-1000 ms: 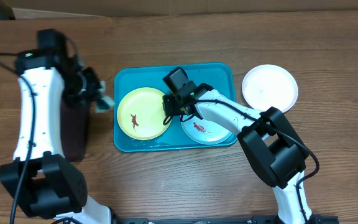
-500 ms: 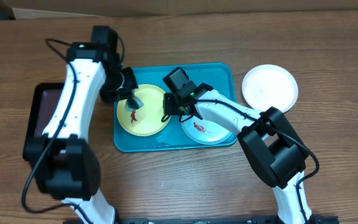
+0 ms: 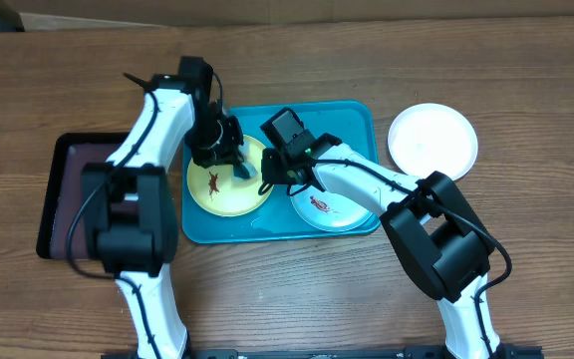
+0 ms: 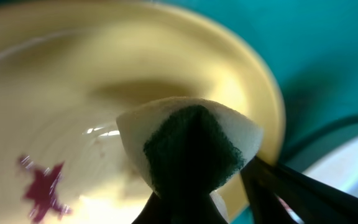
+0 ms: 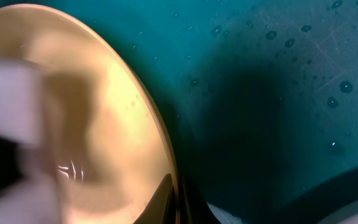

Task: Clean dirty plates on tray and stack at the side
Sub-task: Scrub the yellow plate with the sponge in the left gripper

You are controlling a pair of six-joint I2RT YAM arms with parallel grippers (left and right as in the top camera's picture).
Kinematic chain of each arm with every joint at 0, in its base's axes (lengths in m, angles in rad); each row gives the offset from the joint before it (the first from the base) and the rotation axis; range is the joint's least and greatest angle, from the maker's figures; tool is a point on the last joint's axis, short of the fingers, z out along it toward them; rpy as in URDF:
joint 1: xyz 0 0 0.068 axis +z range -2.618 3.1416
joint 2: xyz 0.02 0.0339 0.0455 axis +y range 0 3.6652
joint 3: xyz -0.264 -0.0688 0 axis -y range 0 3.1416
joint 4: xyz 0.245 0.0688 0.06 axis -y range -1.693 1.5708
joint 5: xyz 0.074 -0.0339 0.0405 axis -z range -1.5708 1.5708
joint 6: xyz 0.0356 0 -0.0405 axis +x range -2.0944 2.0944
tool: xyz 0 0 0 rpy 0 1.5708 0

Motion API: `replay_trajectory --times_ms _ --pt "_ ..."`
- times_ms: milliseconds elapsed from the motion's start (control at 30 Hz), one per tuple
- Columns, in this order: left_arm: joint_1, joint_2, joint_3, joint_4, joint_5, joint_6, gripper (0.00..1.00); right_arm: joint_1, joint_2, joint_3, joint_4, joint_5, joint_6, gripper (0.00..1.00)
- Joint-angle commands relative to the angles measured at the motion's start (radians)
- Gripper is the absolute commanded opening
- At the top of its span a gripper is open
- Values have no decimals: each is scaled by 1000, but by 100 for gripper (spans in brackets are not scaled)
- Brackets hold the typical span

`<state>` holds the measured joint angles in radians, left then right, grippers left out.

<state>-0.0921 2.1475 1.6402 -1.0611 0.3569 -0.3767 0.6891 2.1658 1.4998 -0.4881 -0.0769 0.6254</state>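
The turquoise tray [image 3: 352,113] lies mid-table with the yellow-green plate [image 3: 210,199] in its left half and the light blue plate [image 3: 332,212] in its right half, each marked with a red-brown smear [image 3: 213,185]. The left gripper [image 3: 237,170] hangs over the yellow-green plate, jaws closed on a sponge [image 4: 191,146] that is white with a dark green scrub face. The sponge is low over the plate's right part, apart from the smear. The right gripper [image 3: 269,181] has its jaws clamped on that plate's right rim, and its arm crosses over the light blue plate, hiding part of it. The white plate [image 3: 432,140] sits on the table [image 3: 526,249] right of the tray. A black tray [image 3: 53,214] lies left, partly under the left arm.
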Motion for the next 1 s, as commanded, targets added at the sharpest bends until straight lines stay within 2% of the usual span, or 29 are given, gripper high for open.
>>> replay_trajectory --times_ms 0,133,267,433,567,700,833,967 --pt "-6 72 -2 -3 37 40 4 2 4 5 3 23 7 4" --pt "-4 119 -2 -8 -60 40 4 2 4 5 2 24 3 4" --pt "-4 123 -2 -30 -293 21 4 2 4 5 3 24 3 4" --pt "0 122 -2 -121 -626 -142 4 2 4 5 6 36 3 4" --pt "0 122 -2 -192 -814 -283 4 3 4 5 6 39 3 4" --pt "1 122 -1 -222 -893 -357 4 2 4 5 6 42 3 4" --pt "1 122 26 -243 -908 -357 4 2 4 5 6 42 3 4" --pt "1 120 123 -333 -904 -393 4 2 4 5 6 42 3 4"
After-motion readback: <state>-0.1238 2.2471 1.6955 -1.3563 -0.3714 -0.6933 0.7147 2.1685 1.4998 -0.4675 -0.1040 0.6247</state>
